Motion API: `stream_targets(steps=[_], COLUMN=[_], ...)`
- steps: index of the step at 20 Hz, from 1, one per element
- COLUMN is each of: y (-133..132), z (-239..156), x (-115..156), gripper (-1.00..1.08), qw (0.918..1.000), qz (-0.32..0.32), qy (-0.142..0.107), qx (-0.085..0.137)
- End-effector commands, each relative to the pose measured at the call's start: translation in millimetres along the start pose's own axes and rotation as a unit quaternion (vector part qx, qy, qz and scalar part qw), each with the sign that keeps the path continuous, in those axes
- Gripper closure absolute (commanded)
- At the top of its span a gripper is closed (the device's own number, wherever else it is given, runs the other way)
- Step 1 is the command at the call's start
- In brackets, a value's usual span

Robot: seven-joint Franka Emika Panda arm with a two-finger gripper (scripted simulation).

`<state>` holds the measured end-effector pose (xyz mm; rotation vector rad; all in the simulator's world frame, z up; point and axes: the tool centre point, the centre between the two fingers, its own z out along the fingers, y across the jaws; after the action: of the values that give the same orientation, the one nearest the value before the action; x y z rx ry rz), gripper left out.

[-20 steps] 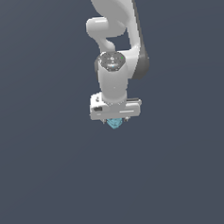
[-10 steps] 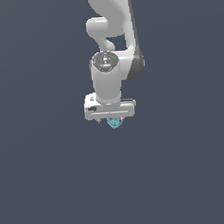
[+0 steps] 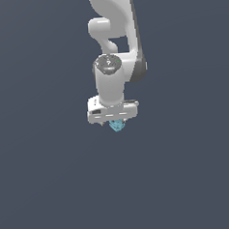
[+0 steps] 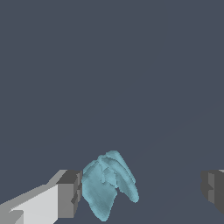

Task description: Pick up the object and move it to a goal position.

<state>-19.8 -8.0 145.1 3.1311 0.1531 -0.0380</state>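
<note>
The object [image 3: 117, 126] is a small cyan faceted lump that shows just under the white gripper [image 3: 115, 121] in the exterior view. In the wrist view the object [image 4: 107, 183] lies between the two grey fingers. It sits close against one finger [image 4: 69, 193], and a wide gap separates it from the other finger [image 4: 213, 188]. The gripper [image 4: 141, 192] is open, with the jaws spread far wider than the object. I cannot tell whether the object rests on the ground.
The white arm [image 3: 114, 34] rises behind the hand. Flat dark grey-blue ground [image 3: 54, 188] surrounds it on all sides. No other objects or goal marker show.
The hand has shifted slightly towards the exterior view's left. The cyan object stays at nearly the same spot under it.
</note>
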Motion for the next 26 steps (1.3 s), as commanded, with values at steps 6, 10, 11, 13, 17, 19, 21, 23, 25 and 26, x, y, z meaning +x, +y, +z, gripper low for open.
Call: stream_targets(steps=[6, 10, 11, 13, 17, 19, 21, 23, 25, 26], y=[-6, -11, -12, -15, -19, -20, -22, -23, -24, -24], z=[18, 30, 33, 39, 47, 50, 53, 55, 56, 57], x=[-16, -29, -32, -39, -49, -53, -56, -59, -61, -62], gripper=[-0.92, -0.92, -0.92, -0.92, -0.92, -0.92, -0.92, -0.92, -0.92, -0.92], qw=[0.9970, 0.9909, 0.9889, 0.9847, 0.9763, 0.9725, 0.9691, 0.9664, 0.9644, 0.9636], qz=[-0.077, -0.134, -0.148, -0.174, -0.216, -0.233, -0.246, -0.257, -0.264, -0.267], qy=[0.003, 0.006, 0.006, 0.008, 0.010, 0.011, 0.011, 0.012, 0.012, 0.012], qx=[0.000, -0.001, -0.001, -0.001, -0.001, -0.001, -0.001, -0.001, -0.001, -0.001])
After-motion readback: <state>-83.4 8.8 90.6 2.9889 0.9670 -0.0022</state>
